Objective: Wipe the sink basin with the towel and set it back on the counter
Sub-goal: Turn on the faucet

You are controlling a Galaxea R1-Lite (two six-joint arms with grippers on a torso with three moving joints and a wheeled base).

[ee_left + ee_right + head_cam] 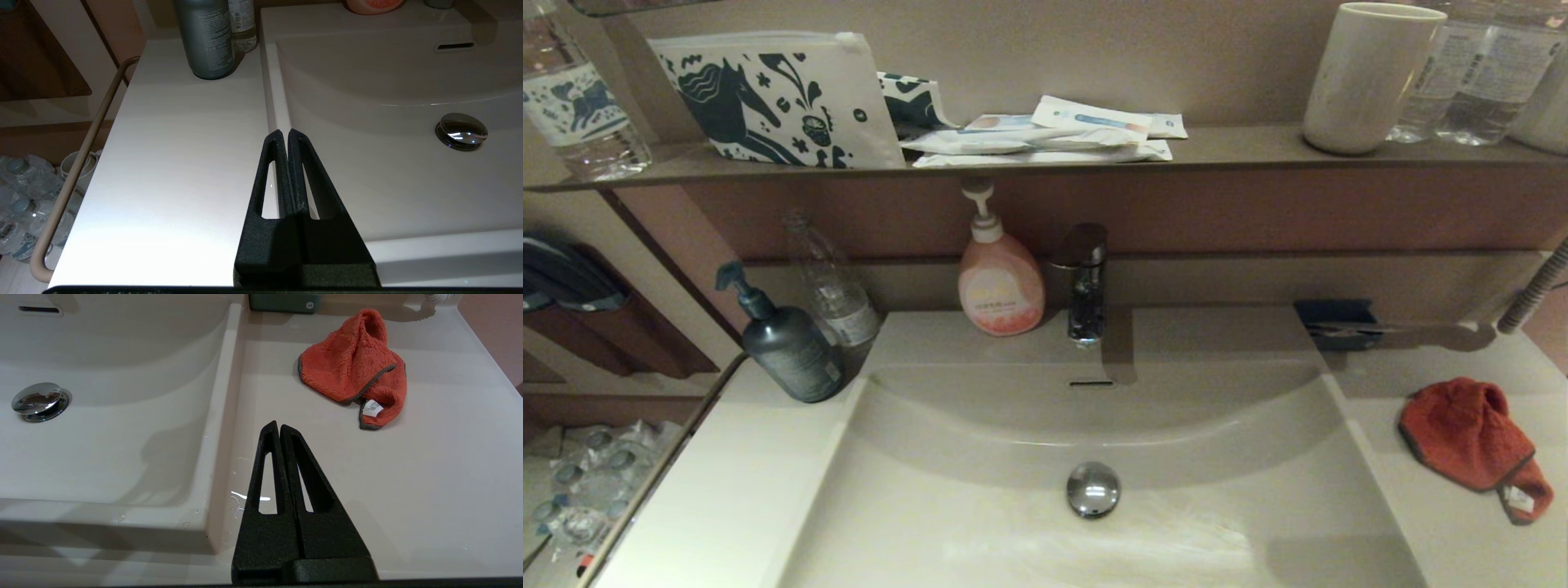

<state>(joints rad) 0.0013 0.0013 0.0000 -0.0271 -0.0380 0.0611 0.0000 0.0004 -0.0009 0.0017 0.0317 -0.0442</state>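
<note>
The towel (350, 367) lies crumpled on the counter (408, 490) to the right of the sink basin (1045, 457), well apart from both arms, its white tag facing up at the near corner.

Nearest to the robot, the right gripper (279, 426) hangs over the near part of the right counter, just beside the basin's rim, with its two fingers pressed together and nothing between them. A few water drops sit on the counter close under it. The left gripper (284, 132) is parked on the other side, over the seam between the left counter and the basin, also closed up and empty.

Judging by this, the pickup comes first, and the right arm is the one for it. It would do well to spread its fingers wide before going down, aim for the raised fold in the middle of the cloth instead of the flat edge, and close only once the tips are down in the pile.

Farther off, the drain plug (1093, 488) sits in the middle of the basin, then the tap (1086, 282), a pink soap bottle (1001, 282) and a dark pump bottle (788, 343) at the back.
</note>
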